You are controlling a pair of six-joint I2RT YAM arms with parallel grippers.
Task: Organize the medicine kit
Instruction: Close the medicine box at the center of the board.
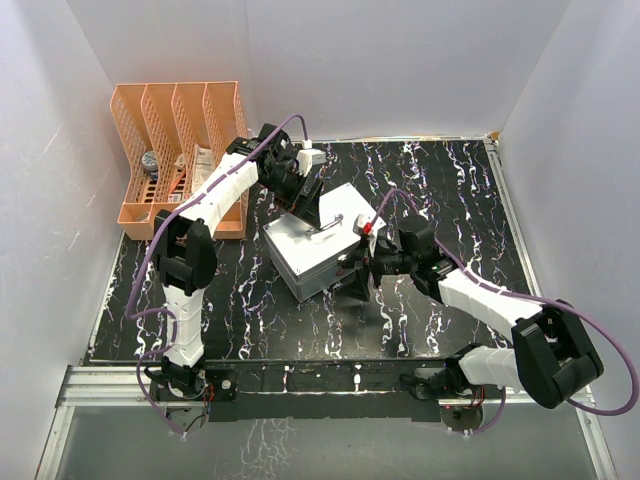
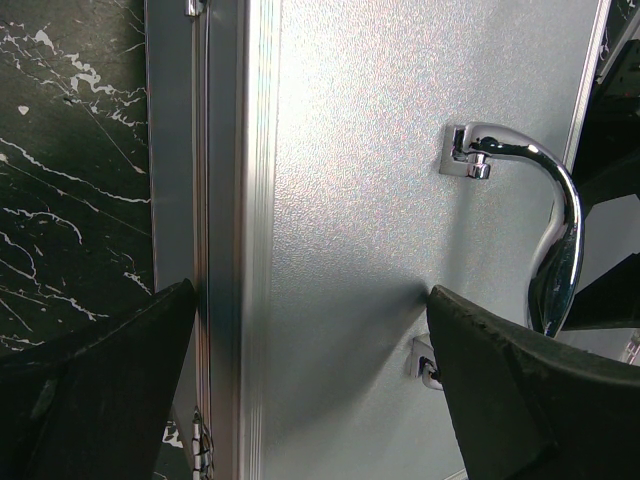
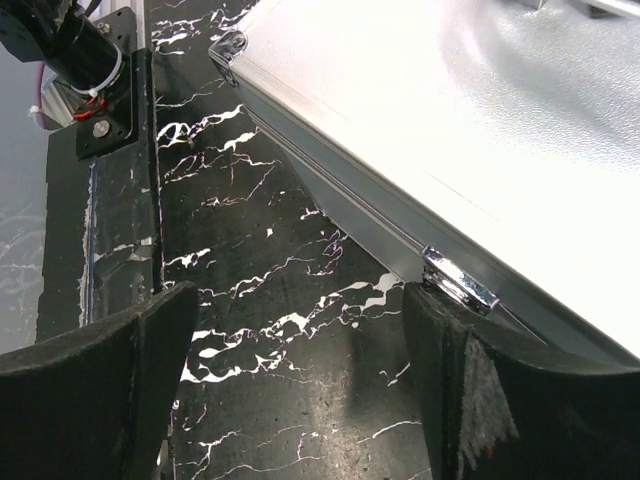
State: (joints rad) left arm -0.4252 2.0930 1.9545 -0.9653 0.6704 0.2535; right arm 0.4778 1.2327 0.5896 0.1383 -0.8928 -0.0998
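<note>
While the medicine kit [image 1: 310,255] sits shut and skewed near the middle of the bench [image 1: 450,185], the left jaws hang over the far part of its lid, spread wide and gripping nothing, with one finger [image 2: 520,400] beside the wire handle [image 2: 560,220]. The right jaws stand apart and empty at the kit's right side, low by a chrome latch [image 3: 458,280]. An orange file rack [image 1: 175,130] occupies the bench's far left corner.

**Kit** [image 1: 305,257]: grey metal. **Lid** [image 2: 360,180]: finely pebbled with a satin sheen, its edge strips ribbed and brighter. **Handle** [image 2: 572,225] and **latch** [image 3: 460,280]: mirror-polished chrome. **Table** [image 1: 460,180]: smooth, glossy black surface veined white like marble. **Fingers** [image 2: 520,390]: matt black, slightly rough. **Rack** [image 1: 134,216]: orange plastic, slotted.
</note>
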